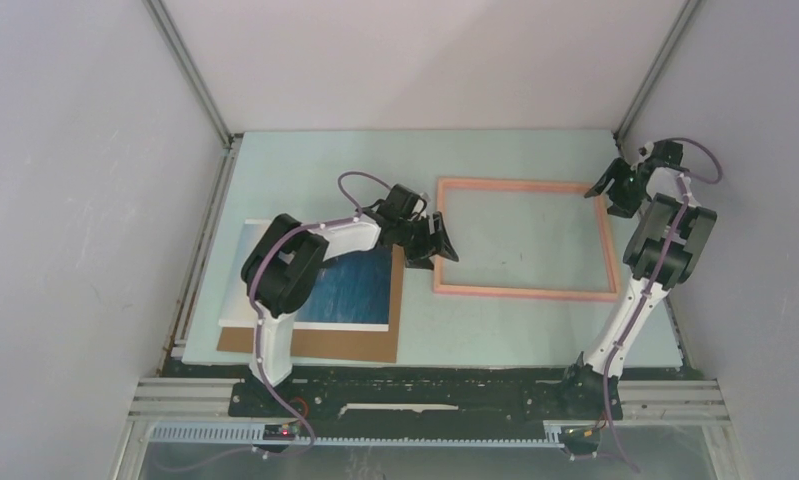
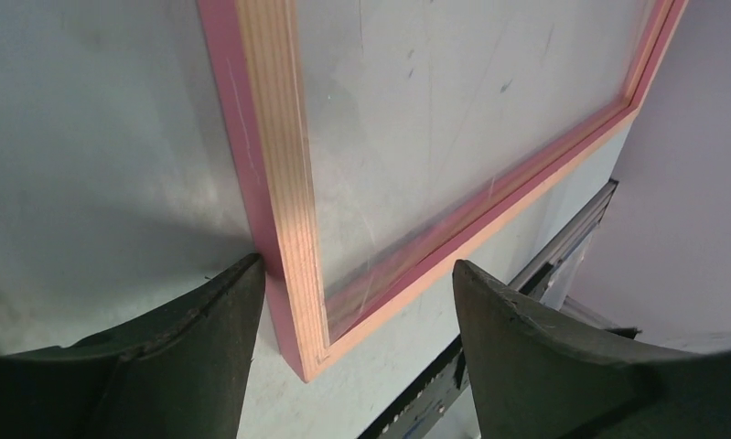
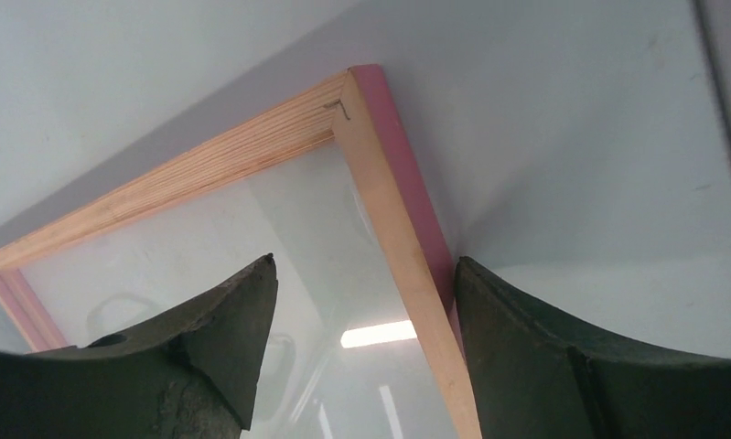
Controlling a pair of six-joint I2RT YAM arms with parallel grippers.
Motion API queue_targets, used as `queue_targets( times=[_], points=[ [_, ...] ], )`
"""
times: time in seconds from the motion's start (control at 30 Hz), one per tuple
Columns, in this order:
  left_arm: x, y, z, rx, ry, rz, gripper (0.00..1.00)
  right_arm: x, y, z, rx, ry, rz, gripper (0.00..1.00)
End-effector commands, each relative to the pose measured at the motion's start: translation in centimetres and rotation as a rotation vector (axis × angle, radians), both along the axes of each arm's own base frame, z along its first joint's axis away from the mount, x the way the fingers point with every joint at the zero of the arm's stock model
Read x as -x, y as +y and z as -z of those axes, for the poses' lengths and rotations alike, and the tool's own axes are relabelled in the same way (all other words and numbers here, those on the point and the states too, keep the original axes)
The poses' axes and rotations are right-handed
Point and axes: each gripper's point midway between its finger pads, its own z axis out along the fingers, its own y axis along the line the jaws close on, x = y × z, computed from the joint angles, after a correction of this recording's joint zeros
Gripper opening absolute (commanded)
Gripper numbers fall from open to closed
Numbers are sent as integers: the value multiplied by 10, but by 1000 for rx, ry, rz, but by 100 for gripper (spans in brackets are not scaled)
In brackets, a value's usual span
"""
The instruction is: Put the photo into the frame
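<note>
Top external view: frame (image 1: 525,292) lies flat on the desk (image 1: 305,170), right of centre. Photo (image 1: 360,288) lies well apart from it at near left, picture side up on a brown cardboard sheet (image 1: 325,345) and partly under the left arm. It is not yet in the frame.

Left tool (image 1: 435,255) sits at the frame's left rail, towards the near-left corner. Left wrist view: jaws apart, that corner between them. One finger (image 2: 220,338) touches the pink outside edge. Cannot tell whether the other touches the near rail. Nothing clamped.

Right tool (image 1: 613,195) is at the far-right corner. Right wrist view: jaws apart astride the right rail. The outer finger (image 3: 535,357) is against the pink edge. The inner finger (image 3: 215,347) is over the see-through pane, with a gap to the wood.

Judgement: the step in hand is seating both tools on diagonal corners to handle the frame.
- Close on wood only, never on the pane.
- Close both together, so neither shoves the frame sideways.
- If lifting, raise both ends level. A thin frame held at two corners will likely twist.
- Keep the left arm off the photo, so it is not dragged from the sheet.
</note>
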Motion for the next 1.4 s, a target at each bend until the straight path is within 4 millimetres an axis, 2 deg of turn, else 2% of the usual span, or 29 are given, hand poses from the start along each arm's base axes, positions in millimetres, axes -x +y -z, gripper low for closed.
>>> queue_targets(
  times=[0.0, 0.1, 0.17, 0.23, 0.37, 0.47, 0.5, 0.53, 0.63, 0.7, 0.8, 0.83, 0.87, 1.0, 1.07, 1.13, 1.27, 1.37],
  points=[
    [33, -3, -31, 84, -42, 50, 75, 25, 71, -17, -163, 30, -112, 78],
    [47, 11, -31, 76, -39, 49, 75, 45, 79, -14, -161, 51, -103, 78],
    [52, 17, -35, 80, -29, 47, 75, 51, 77, -18, -168, 38, -84, 79],
    [54, 21, -38, 83, -23, 44, 75, 52, 63, -21, -122, 46, -40, 80],
    [54, 28, -43, 51, -55, 57, 78, 61, 20, -32, 86, 147, 87, 83],
    [48, 42, -44, -32, -86, 58, 84, 70, -8, -62, 342, 199, 167, 87],
    [44, 48, -44, -51, -101, 49, 85, 72, -9, -75, 413, 195, 170, 88],
    [39, 53, -44, -60, -114, 39, 86, 74, -6, -88, 478, 186, 171, 98],
    [26, 62, -44, -60, -120, 5, 84, 74, 7, -125, 668, 126, 175, 100],
    [19, 62, -43, -51, -121, -5, 79, 66, 31, -139, 635, 24, 193, 100],
    [12, 57, -40, -32, -124, -10, 68, 44, 121, -141, 8, -202, 3, 100],
    [9, 55, -38, -31, -125, -18, 65, 42, 148, -143, -132, -224, -68, 100],
    [7, 54, -35, -30, -121, -24, 61, 39, 173, -143, -181, -224, -129, 100],
    [-1, 49, -25, -37, -106, -38, 51, 35, 257, -125, -74, -173, -321, 99],
    [-5, 49, -19, -59, -117, -42, 50, 35, 288, -113, -50, -139, -368, 89],
    [-8, 49, -12, -80, -100, -49, 46, 36, 312, -100, 16, -113, -401, 83],
    [-10, 46, -7, -52, -84, -95, 34, 38, 337, -82, 207, -49, -467, 85],
    [-7, 49, -3, -39, -87, -122, 33, 44, 365, -77, 247, -42, -536, 84]
  ],
)
